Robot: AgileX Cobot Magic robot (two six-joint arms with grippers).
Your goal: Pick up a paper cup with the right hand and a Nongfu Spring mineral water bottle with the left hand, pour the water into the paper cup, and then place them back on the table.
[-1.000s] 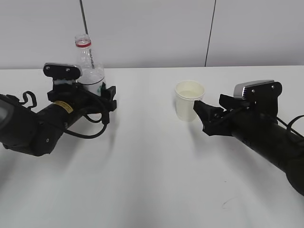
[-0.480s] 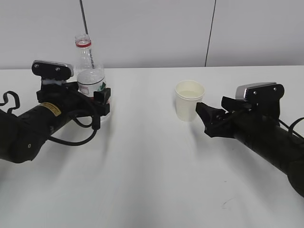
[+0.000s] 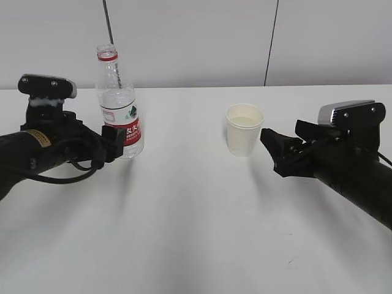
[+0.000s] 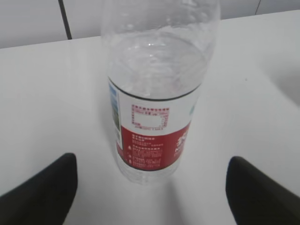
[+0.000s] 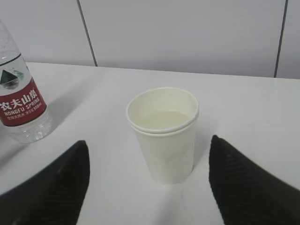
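Background of the scene. A pale grey wall (image 3: 196, 43) runs behind the counter across the full width of the exterior view. Two thin dark vertical seams divide it into panels: the left seam (image 3: 108, 24) leans slightly, and the right seam (image 3: 271, 43) slants down toward the left. In the right wrist view the same wall (image 5: 183, 35) fills the upper part of the picture, again with a dark seam (image 5: 86, 32) at left and another (image 5: 281, 37) near the right edge. The left wrist view shows a strip of wall (image 4: 33, 21) at top left, crossed by one dark seam (image 4: 64, 18).
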